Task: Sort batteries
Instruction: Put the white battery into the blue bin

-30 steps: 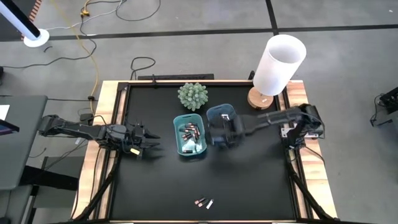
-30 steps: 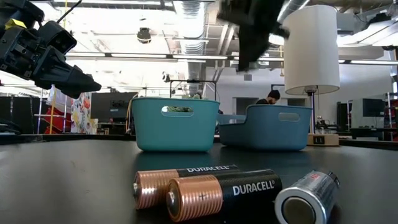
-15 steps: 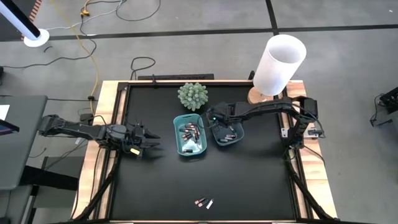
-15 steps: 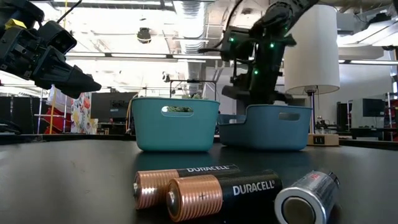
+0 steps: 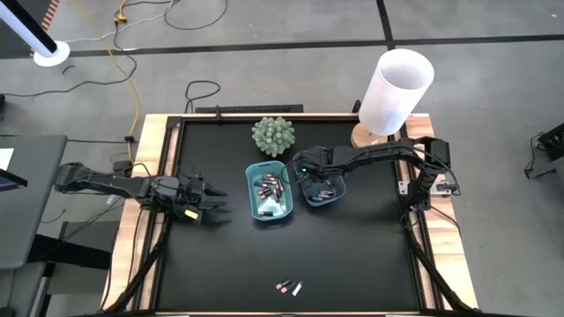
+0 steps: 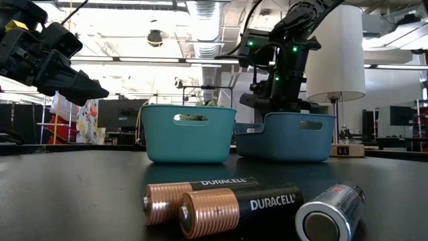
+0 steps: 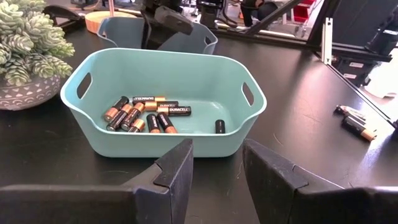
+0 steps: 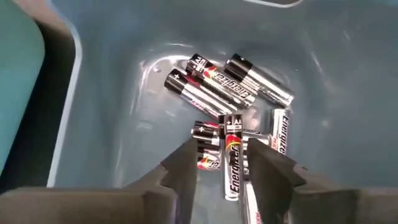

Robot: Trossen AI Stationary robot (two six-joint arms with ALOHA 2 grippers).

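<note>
Two trays stand side by side mid-table. The teal tray [image 5: 269, 195] holds several dark, copper-ended batteries [image 7: 146, 114]. The blue tray [image 5: 319, 188] holds several silvery batteries [image 8: 214, 81]. My right gripper [image 8: 221, 168] reaches down into the blue tray and is open, its fingers on either side of one silvery battery [image 8: 232, 163] that lies on the pile. My left gripper [image 7: 217, 171] hovers open at the table's left, pointing at the teal tray. Three more batteries [image 5: 288, 287] lie on the table near its front edge, two dark and one silvery [image 6: 331, 213].
A potted succulent [image 5: 273, 135] stands behind the teal tray. A white lamp [image 5: 397, 88] on a wooden base is at the far right corner. The black tabletop [image 5: 229, 264] lies bare between the trays and the three front batteries.
My right gripper has come down from high above the trays into the blue tray, tipping to point more steeply down; over the last half second it has held still there. My left arm has kept still.
</note>
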